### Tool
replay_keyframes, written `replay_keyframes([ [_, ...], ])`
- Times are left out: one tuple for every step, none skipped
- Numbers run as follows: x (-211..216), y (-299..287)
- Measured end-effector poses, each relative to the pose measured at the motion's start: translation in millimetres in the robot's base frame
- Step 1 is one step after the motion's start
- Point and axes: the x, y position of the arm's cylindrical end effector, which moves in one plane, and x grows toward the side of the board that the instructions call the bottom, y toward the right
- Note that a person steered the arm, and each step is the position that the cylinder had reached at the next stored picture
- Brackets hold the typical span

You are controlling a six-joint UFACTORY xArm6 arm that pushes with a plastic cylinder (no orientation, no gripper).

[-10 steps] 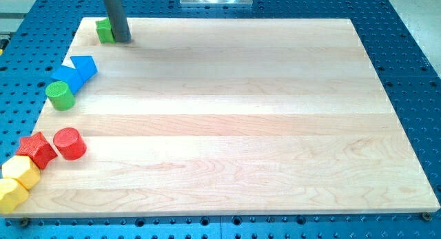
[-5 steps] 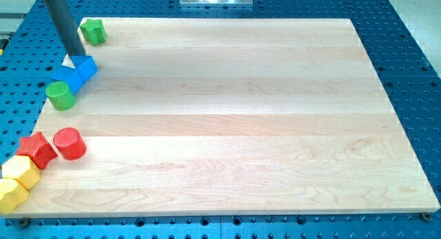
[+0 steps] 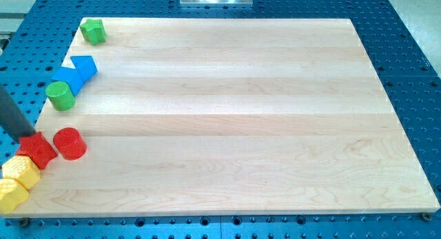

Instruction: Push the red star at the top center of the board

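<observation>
The red star [image 3: 38,150] lies at the view's lower left edge of the wooden board [image 3: 227,115]. My dark rod comes in from the view's left edge, and my tip [image 3: 25,137] sits just up and left of the star, touching or almost touching it. A red cylinder [image 3: 69,143] stands right beside the star on its right. The board's top centre is far up and to the right of the star.
Two yellow blocks [image 3: 21,172] [image 3: 9,195] lie just below the star at the board's lower left corner. A green cylinder [image 3: 60,95] and two blue blocks [image 3: 77,72] sit higher on the left edge. A green block [image 3: 93,31] is at the top left corner.
My rod has moved from the green block at the top left corner down along the left edge, past the blue blocks, to the red star. The green block shifted slightly left.
</observation>
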Motion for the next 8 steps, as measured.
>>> replay_keyframes([
  [24,0],
  [48,3],
  [46,40],
  [33,76],
  [14,101],
  [-9,122],
  [-33,143],
  [-50,174],
])
